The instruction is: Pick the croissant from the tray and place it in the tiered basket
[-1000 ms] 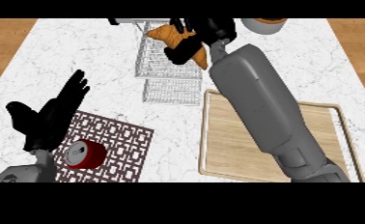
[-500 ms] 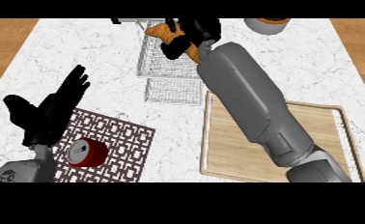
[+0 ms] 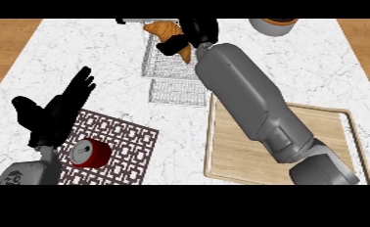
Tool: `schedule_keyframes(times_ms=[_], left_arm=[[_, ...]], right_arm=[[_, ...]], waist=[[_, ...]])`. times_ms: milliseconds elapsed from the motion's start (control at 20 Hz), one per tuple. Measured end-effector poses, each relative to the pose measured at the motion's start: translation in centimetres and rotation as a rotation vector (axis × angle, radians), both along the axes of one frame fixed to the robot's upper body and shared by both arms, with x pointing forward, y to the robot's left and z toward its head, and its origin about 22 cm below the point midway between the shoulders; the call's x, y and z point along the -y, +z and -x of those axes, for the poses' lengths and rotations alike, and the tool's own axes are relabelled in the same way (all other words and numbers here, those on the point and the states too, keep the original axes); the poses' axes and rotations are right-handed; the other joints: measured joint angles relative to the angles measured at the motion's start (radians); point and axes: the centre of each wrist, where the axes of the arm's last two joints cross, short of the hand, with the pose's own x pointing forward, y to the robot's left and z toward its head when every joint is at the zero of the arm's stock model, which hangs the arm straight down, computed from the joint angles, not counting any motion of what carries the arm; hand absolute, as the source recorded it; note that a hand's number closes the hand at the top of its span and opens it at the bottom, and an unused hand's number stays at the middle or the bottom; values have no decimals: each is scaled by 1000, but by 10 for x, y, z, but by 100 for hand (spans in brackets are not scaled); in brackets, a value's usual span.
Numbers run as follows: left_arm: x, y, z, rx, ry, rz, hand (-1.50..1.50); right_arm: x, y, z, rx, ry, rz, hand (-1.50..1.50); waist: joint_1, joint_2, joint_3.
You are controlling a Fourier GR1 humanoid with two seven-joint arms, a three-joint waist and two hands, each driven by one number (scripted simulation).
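My right hand (image 3: 189, 34) reaches to the far side of the counter, curled round the orange-brown croissant (image 3: 162, 29). It holds the croissant over the upper part of the white wire tiered basket (image 3: 173, 69); whether the croissant touches the wire I cannot tell. The right forearm (image 3: 249, 99) crosses over the wooden tray (image 3: 339, 143), which lies at the right near me. My left hand (image 3: 54, 111) stands open at the lower left, fingers up.
A dark patterned trivet (image 3: 127, 147) lies at the lower left with a red can (image 3: 90, 152) on it. A grey bowl (image 3: 273, 25) sits at the far right edge. The wooden floor (image 3: 18, 40) shows past the counter's sides.
My right hand has carried the croissant a little further toward the far left over the basket. The left hand has shifted slightly.
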Motion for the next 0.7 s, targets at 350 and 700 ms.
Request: schedule_keyframes(times_ms=[350,700], left_arm=[[1,-4,2,-2,-3,-1,0],[-1,-5,4,1,2,-1,0]], right_arm=[[-3,12,-9,-19,1,-126,-150],[9,24,-16,-88,-2,-408,-150]], waist=[[8,4,-1],[3,5,0]])
